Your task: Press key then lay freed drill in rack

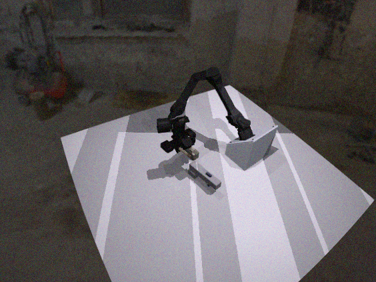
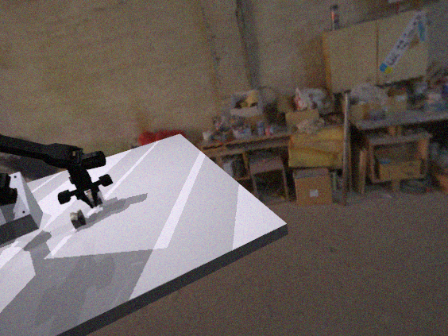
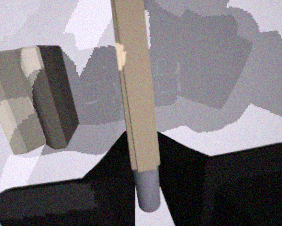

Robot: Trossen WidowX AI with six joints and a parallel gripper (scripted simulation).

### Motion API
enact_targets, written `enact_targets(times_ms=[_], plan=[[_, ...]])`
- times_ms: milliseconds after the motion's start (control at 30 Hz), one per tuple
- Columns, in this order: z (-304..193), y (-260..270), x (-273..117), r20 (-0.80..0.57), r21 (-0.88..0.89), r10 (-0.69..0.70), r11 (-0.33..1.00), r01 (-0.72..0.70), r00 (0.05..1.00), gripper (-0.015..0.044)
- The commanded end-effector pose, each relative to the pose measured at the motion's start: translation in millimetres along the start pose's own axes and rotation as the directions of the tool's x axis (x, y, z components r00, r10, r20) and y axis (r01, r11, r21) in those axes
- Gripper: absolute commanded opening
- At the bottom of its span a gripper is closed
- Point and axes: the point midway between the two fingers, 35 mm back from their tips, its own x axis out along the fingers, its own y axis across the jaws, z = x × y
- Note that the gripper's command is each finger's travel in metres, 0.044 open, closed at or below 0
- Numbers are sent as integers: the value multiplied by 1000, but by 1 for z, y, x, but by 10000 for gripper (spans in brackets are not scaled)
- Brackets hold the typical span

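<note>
Near the centre of the top frame, the tool (image 1: 180,150) (image 2: 94,204) (image 3: 138,135) grips a tan bar (image 1: 187,153) (image 3: 137,85) with a grey tip (image 3: 148,192) — held above the bench (image 1: 150,231) (image 2: 210,211) (image 3: 200,117), near a notched block (image 1: 195,154) (image 2: 79,218) (image 3: 57,100).

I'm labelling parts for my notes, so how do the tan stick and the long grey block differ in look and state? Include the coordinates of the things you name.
The tan stick (image 1: 185,153) (image 3: 139,100) is held in the gripper (image 1: 180,150) (image 2: 95,204) (image 3: 138,135); the long grey block (image 1: 203,177) is outside its grip. The stick is tan with a rounded grey end, whereas the block is grey with a dark patch on top. The stick looks slimmer than the block. Both are long and straight.
</note>
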Motion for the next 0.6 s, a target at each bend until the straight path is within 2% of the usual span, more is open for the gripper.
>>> enact_targets(times_ms=[0,567], plan=[[-2,-1,-3,-4,8,-2,1000,2,1000,0],[-2,-2,-7,-4,8,-2,1000,2,1000,0]])
